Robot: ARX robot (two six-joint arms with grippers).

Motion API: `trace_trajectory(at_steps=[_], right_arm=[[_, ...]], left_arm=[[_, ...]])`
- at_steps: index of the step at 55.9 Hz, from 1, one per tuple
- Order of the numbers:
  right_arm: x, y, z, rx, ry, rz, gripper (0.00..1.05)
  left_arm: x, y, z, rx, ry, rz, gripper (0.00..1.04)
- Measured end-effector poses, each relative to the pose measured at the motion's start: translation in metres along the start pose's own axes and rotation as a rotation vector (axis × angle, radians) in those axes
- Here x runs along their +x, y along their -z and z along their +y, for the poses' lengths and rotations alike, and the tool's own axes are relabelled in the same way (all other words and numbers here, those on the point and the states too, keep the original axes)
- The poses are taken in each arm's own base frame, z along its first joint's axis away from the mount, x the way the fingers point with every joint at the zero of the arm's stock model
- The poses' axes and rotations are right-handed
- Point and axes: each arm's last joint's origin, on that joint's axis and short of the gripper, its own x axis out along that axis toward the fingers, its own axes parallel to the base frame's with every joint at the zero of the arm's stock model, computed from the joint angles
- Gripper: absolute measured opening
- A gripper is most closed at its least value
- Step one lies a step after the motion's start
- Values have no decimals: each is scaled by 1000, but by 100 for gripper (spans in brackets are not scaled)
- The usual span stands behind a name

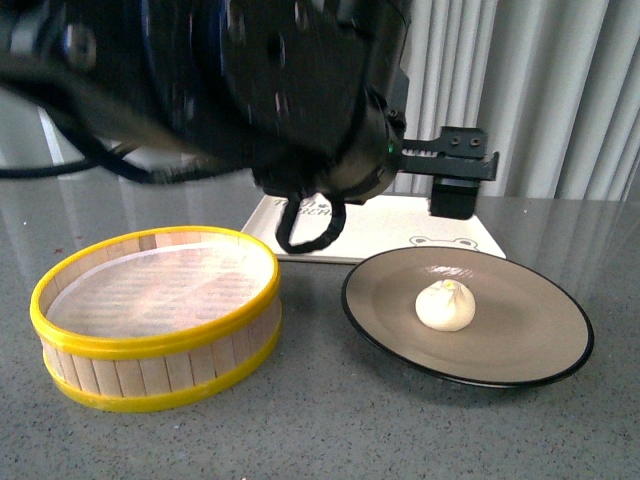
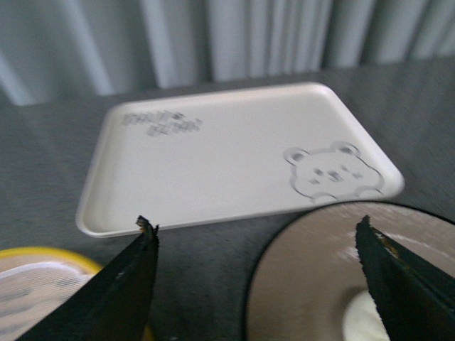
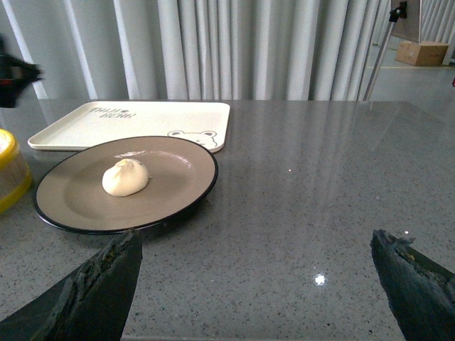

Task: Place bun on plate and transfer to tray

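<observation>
The white pleated bun (image 1: 446,305) lies on the grey-beige, black-rimmed plate (image 1: 520,340), which rests on the table just in front of the cream tray (image 1: 400,235). My left arm (image 1: 300,100) hangs blurred above the gap between the basket and the plate. In the left wrist view the left gripper (image 2: 254,226) is open and empty above the plate's (image 2: 306,284) near-left edge, with the bun (image 2: 359,320) by one finger and the tray (image 2: 227,163) beyond. The right gripper (image 3: 256,238) is open and empty over bare table, apart from the plate (image 3: 170,177) and the bun (image 3: 125,177).
A yellow-rimmed wooden steamer basket (image 1: 160,320) stands left of the plate. The bear-face corner of the tray (image 2: 330,174) sits close to the plate's far rim. Grey curtains hang behind the table. Grey table surface (image 3: 320,185) stretches to the right of the plate.
</observation>
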Motion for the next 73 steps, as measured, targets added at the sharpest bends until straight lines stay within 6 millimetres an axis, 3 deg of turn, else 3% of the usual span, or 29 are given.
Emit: trace_trajectory(at_steps=[14,24,46,66,73], right_arm=[[0,0,0,0,-3,0,96],[0,0,0,0,0,0,96],[0,0,0,0,0,0,96],[0,0,0,0,0,0,96],[0,0,0,0,1,0,96]], left_arm=[[-74,22,99,-42,-105,-116,35],[-112,50,130,-21,-80,-68,4],[-177,74,173,-20,-87,-74,4],[-212,94,189,-21,-84,-66,4],[-221,91,197,-23,-101,-80,4]])
